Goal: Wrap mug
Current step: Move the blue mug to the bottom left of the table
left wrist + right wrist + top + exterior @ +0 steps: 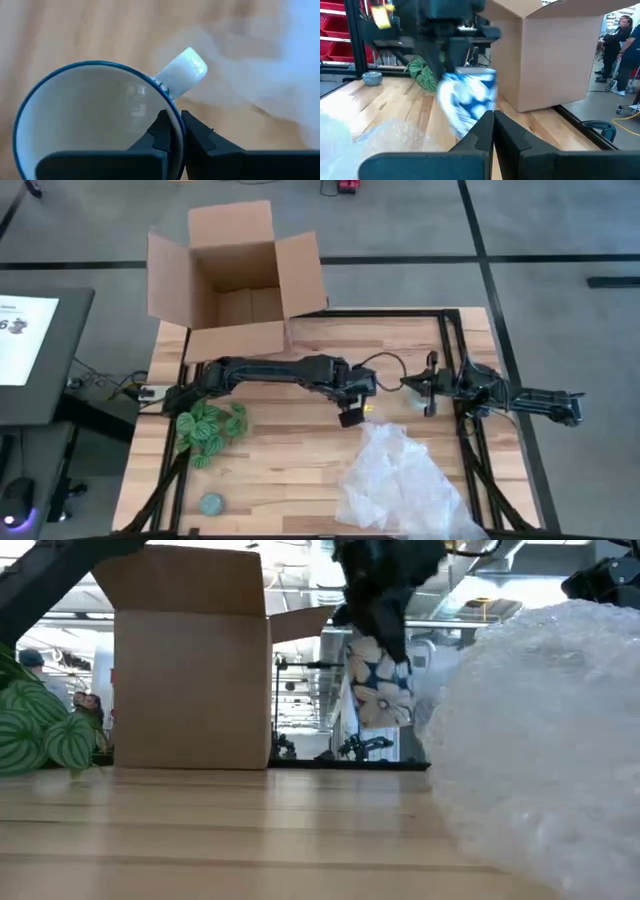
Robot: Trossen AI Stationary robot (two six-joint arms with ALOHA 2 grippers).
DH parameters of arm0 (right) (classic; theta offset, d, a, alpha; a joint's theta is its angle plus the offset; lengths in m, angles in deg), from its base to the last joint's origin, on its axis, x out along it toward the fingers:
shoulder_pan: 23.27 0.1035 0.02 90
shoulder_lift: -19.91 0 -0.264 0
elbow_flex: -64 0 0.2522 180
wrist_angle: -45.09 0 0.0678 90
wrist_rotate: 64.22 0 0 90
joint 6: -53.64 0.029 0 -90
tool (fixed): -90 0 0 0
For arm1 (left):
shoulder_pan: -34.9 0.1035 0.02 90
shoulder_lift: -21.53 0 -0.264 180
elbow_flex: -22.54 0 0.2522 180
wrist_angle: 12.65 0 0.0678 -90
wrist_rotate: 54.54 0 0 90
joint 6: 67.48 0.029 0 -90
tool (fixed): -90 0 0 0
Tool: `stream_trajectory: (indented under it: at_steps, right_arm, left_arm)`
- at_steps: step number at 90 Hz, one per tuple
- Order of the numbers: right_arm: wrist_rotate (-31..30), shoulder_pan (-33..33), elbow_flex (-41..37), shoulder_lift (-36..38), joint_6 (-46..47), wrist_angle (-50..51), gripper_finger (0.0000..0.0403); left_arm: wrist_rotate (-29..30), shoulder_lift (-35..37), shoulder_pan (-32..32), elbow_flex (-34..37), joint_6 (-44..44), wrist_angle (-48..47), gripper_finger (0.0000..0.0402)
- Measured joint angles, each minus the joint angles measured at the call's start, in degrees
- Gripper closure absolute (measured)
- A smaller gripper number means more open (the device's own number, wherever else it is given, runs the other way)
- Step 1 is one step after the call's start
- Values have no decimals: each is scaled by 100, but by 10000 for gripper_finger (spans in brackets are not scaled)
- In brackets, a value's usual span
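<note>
Above mid-table, at about 12 o'clock from the bubble wrap (pixel 400 480), the mug (pixel 380 680) hangs off the wood: white with blue flowers and a blue rim. The left gripper (pixel 172 131) pinches its wall, arm stretched across. The right gripper (pixel 493 131) sits at 3 o'clock, fingers together, empty.

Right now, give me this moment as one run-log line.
left gripper: shut on mug rim, lifted off table | right gripper: shut, empty, waiting nearby | bubble wrap: crumpled, unused
</note>
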Motion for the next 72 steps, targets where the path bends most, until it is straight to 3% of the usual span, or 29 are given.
stream_trajectory:
  at_steps: [17, 38, 59, 72]
  right_arm:
    - [0, 2, 0, -1, 0, -8, 403]
    - [2, 2, 0, -1, -2, -21, 403]
    - [2, 1, 0, -2, -2, -43, 403]
    - [4, 0, 0, -3, -2, -48, 403]
  left_arm:
    - [-431, 162, -720, -2, -1100, -1069, 401]
    - [-645, 218, -1667, 2, -3309, -1796, 401]
    - [61, 284, -2363, 12, -4837, -1778, 401]
    - [391, 389, -2504, 14, -5000, -1750, 399]
